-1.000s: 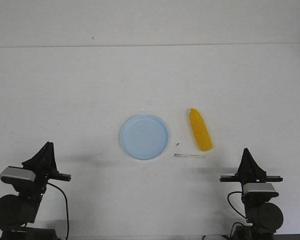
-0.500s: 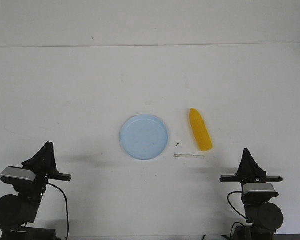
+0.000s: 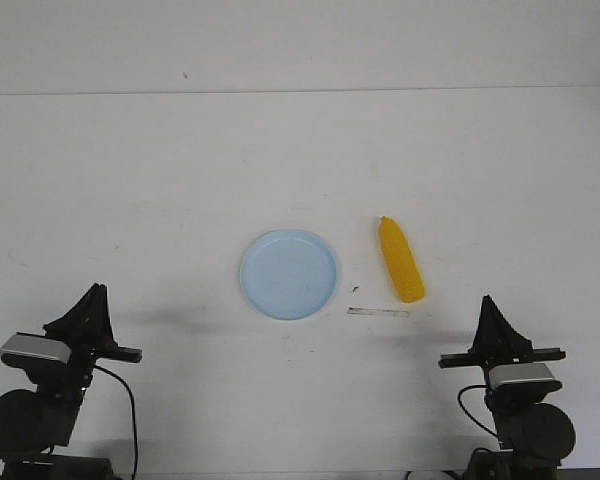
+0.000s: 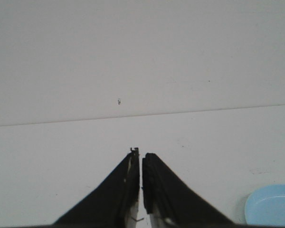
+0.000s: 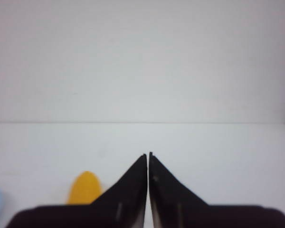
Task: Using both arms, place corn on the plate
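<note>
Front view: corn (image 3: 401, 260) lies apart from the closed right pincer (image 3: 488, 301).

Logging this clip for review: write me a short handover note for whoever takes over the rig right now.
Left gripper: shut, empty, parked near the table's front edge.
Right gripper: shut, empty, just starting to move near the same edge.
Corn: lying flat on the table just right of the plate, not touching it, closer to the right arm.
Done: nothing; plate is empty.
Left: grasp the corn, set it on the plate.

Bright, even light; faint soft shadows; blurry right wrist view.
</note>
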`<action>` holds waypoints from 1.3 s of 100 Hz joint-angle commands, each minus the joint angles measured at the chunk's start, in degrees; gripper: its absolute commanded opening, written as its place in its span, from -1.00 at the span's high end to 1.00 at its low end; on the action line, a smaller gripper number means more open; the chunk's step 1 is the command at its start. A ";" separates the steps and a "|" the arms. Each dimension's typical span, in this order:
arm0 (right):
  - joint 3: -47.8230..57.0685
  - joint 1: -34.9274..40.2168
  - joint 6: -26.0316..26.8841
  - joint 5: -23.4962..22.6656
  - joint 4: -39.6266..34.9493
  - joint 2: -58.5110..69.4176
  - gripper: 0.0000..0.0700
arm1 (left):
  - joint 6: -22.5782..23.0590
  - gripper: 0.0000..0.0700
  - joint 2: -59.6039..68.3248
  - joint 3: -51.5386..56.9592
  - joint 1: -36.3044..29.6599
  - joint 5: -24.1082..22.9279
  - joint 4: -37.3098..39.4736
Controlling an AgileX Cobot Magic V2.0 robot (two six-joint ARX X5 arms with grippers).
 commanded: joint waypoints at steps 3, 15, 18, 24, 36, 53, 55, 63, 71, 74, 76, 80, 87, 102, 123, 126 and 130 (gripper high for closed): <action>3.80 0.74 0.72 -0.20 -1.57 1.90 0.99 | 0.33 1.00 -0.09 0.42 0.02 -0.11 0.74; 8.81 1.92 0.70 0.04 -4.92 7.30 0.99 | 0.33 1.00 -0.09 0.42 0.02 -0.11 0.74; 10.14 2.27 0.68 0.07 -5.86 9.09 0.99 | 0.33 1.00 -0.09 0.42 0.02 -0.11 0.74; 12.70 3.08 0.72 0.17 -7.28 13.03 0.99 | 0.33 1.00 -0.09 0.42 0.02 -0.11 0.74; 17.03 4.83 0.70 0.26 -7.30 21.86 0.99 | 0.33 1.00 -0.09 0.42 0.02 -0.11 0.74; 22.99 7.80 0.70 1.77 -7.50 35.10 0.99 | 0.33 1.00 -0.09 0.42 0.02 -0.11 0.74; 23.69 8.20 0.66 2.21 -7.63 36.61 0.99 | 0.33 1.00 -0.09 0.42 0.02 -0.11 0.74; 26.80 9.66 0.44 4.55 -8.94 42.53 0.99 | 0.33 1.00 -0.09 0.42 0.02 -0.11 0.74; 30.14 11.02 -0.15 6.23 -10.47 48.09 0.99 | 0.33 1.00 -0.09 0.42 0.02 -0.11 0.74; 31.47 11.52 -0.48 6.45 -10.99 50.10 0.99 | 0.33 1.00 -0.09 0.42 0.02 -0.11 0.74; 32.39 11.82 -0.61 6.49 -11.32 51.41 0.99 | 0.33 1.00 -0.09 0.42 0.02 -0.11 0.74; 34.18 12.48 -0.57 6.47 -11.93 53.90 0.99 | 0.33 1.00 -0.09 0.42 0.02 -0.11 0.74; 37.75 13.60 -0.55 6.69 -13.94 58.27 0.99 | 0.33 1.00 -0.09 0.42 0.02 -0.11 0.74; 46.10 15.04 -0.44 8.55 -21.55 66.23 0.99 | 0.33 1.00 -0.09 0.42 0.02 -0.11 0.74; 60.37 15.43 2.16 8.57 -38.21 77.16 0.99 | 0.33 1.00 -0.09 0.42 0.02 -0.11 0.74; 62.29 15.43 2.25 8.57 -40.87 78.62 0.99 | 0.33 1.00 -0.09 0.42 0.02 -0.11 0.74; 64.59 15.43 2.25 8.57 -44.33 80.52 0.99 | 0.33 1.00 -0.09 0.42 0.02 -0.11 0.74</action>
